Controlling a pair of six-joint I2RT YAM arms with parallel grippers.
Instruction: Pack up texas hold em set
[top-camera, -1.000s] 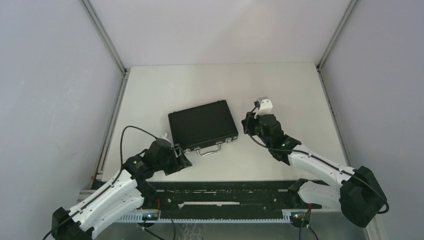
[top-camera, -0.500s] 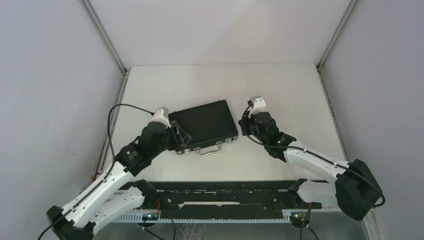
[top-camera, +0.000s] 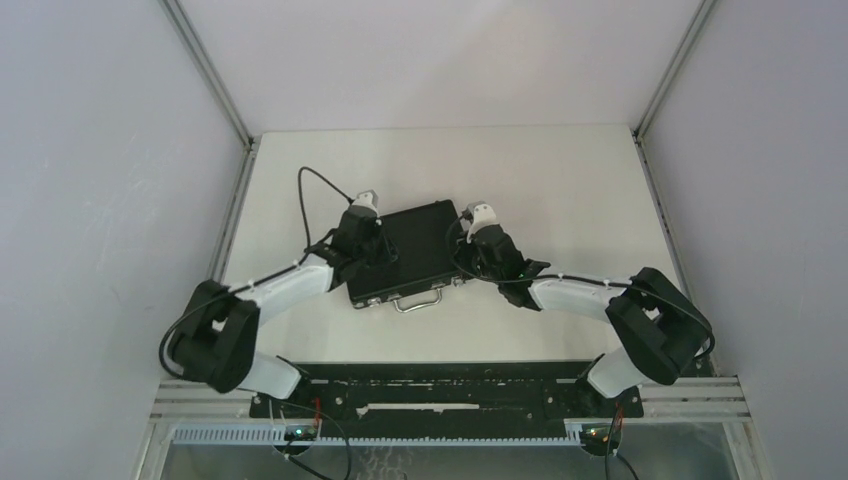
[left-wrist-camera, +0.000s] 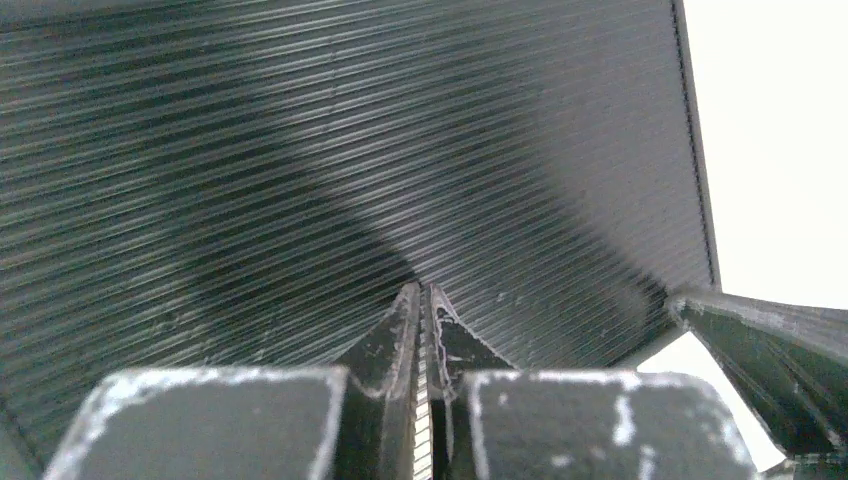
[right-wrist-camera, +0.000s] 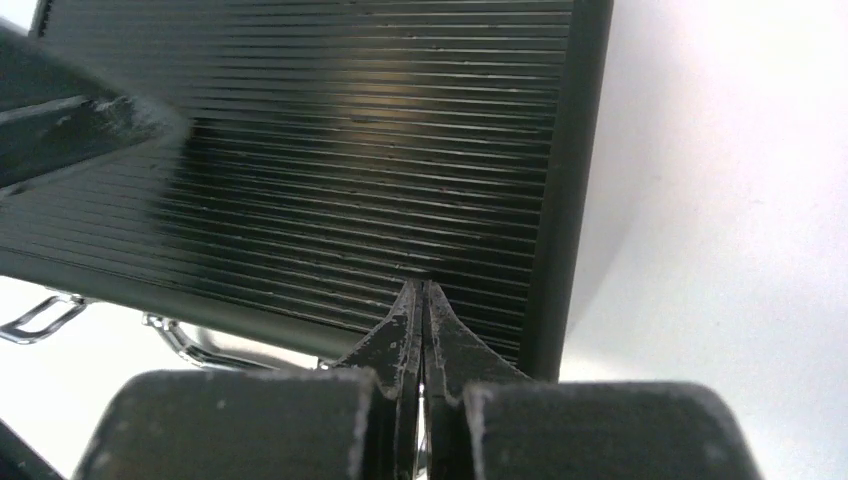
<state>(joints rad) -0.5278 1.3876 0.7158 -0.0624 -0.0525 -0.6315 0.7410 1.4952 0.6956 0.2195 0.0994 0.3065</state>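
The texas hold em set shows as a closed black briefcase (top-camera: 420, 238) with a silver handle (top-camera: 420, 299) on its near side, lying mid-table. Its contents are hidden. My left gripper (top-camera: 383, 258) is shut, its tips resting on the ribbed lid (left-wrist-camera: 300, 150) at the left part of the case. Also shut, my right gripper (top-camera: 466, 260) has its tips on the lid (right-wrist-camera: 350, 150) close to the right edge. Nothing sits between either pair of fingers. The left wrist view shows tips (left-wrist-camera: 425, 290) pressed together, and the right wrist view shows the same (right-wrist-camera: 421, 284).
The white table (top-camera: 560, 180) is boxed in by grey walls with metal frame posts (top-camera: 215, 80) at the sides. A black rail (top-camera: 430, 395) runs along the near edge between the arm bases. Cables (top-camera: 315, 185) loop off both wrists.
Both arms have swung inward from beside the case onto its lid. Both grippers went from open to shut. The case has not moved.
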